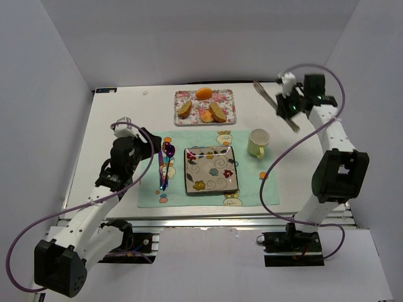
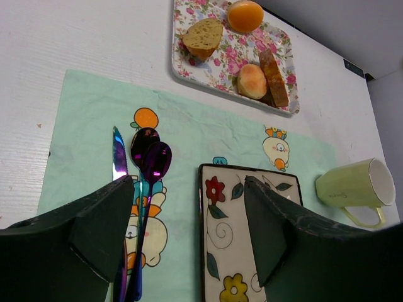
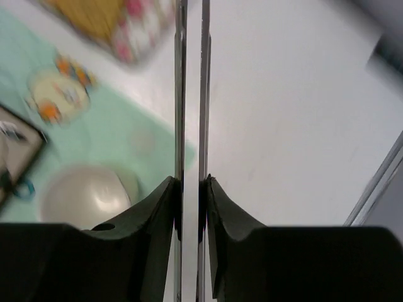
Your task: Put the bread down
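The bread (image 1: 218,111) (image 2: 274,77), an oblong golden slice with a brown crust, lies on the floral tray (image 1: 228,94) (image 2: 179,69) at the back of the table. My left gripper (image 1: 151,146) (image 2: 189,189) is open and empty. It hovers high over the green placemat (image 1: 148,189) (image 2: 88,126), between the cutlery and the square plate (image 1: 186,170) (image 2: 214,251). My right gripper (image 1: 291,108) (image 3: 191,182) is raised at the back right, shut on a pair of metal tongs (image 1: 274,100) (image 3: 180,94) whose two arms run between its fingers.
The tray also holds a wedge-shaped slice (image 2: 203,36), a round bun (image 2: 252,80) and an orange ball (image 2: 245,15). A purple spoon (image 2: 153,165) and knife (image 2: 118,154) lie left of the plate. A pale green mug (image 1: 257,142) (image 2: 356,185) stands to its right.
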{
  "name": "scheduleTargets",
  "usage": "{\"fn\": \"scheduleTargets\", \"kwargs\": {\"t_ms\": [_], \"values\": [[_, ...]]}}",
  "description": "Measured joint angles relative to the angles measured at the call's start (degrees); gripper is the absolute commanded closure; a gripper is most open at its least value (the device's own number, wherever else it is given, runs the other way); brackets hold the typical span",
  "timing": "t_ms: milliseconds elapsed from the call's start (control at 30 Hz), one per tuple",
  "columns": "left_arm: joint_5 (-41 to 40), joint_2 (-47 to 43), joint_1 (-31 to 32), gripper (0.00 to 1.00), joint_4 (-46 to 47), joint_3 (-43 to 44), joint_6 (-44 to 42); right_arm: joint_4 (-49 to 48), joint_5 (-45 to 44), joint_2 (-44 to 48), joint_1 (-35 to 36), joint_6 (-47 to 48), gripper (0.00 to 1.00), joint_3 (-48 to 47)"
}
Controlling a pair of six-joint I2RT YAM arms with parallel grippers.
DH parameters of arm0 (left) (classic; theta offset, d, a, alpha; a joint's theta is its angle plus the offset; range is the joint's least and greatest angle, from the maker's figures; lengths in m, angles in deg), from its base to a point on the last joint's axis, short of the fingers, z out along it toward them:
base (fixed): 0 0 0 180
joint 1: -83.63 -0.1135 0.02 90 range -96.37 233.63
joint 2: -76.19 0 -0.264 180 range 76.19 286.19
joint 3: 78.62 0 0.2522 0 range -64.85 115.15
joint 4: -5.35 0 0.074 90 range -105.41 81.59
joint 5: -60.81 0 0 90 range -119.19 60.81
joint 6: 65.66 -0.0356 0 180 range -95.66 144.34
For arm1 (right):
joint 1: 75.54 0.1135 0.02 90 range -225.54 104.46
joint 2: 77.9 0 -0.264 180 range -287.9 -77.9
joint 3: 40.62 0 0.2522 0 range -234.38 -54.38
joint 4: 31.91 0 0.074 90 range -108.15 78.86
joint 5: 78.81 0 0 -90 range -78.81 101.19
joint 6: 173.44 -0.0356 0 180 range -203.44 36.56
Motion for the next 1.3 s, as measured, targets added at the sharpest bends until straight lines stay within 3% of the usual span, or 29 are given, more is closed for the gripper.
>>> {"fn": "scheduleTargets", "kwargs": {"t_ms": [133,333,633,1100,1300], "values": [[-0.04,-0.31,0.0,0.2,-0.28,0.28,-0.02,-0.33,2.64,-1.22,10.54,0.85,0.71,-17.11],[-0.5,-2.93,0.0,0.2,-1.4,0.28,0.02,2.21,4.7,-5.53,18.14,0.68,0.68,-24.04],[-1.42,-4.2,0.0,0.2,-3.13,0.28,0.04,5.29,1.42,-13.0,24.06,-3.8,0.56,-23.71],[-1.86,-5.14,0.0,0.2,-3.45,0.28,0.17,4.42,-8.13,-13.03,26.05,-8.02,0.54,-21.7],[-1.81,-4.98,0.0,0.2,-3.1,0.28,0.26,4.22,-10.82,-12.52,26.16,-10.23,0.54,-15.87]]}}
